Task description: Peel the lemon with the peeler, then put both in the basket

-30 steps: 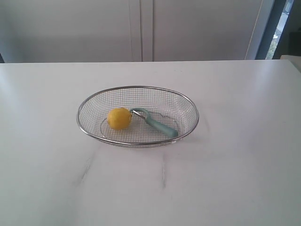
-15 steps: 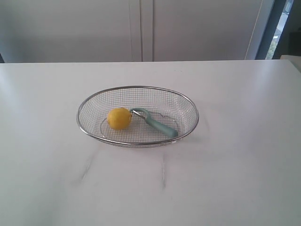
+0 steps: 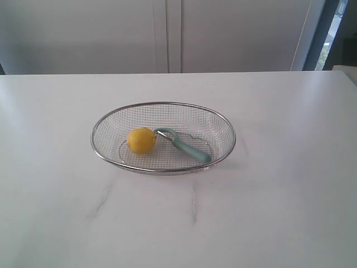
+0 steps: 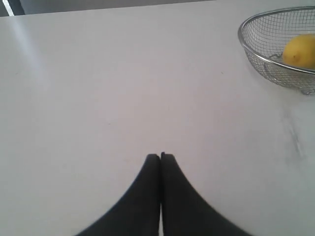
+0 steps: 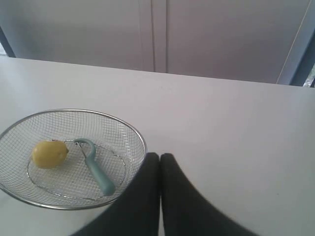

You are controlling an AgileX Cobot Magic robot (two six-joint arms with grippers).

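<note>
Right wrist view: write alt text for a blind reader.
A wire mesh basket on a white table holds a yellow lemon beside a teal peeler. The right tool, shut and empty, is near its rim.

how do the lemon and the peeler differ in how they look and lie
The lemon is round and bright yellow; the peeler is long, slim and pale teal. The lemon sits as a compact ball, while the peeler lies flat, its hooked head toward the lemon and its handle slanting away. Both rest inside the wire basket, close together.
</note>
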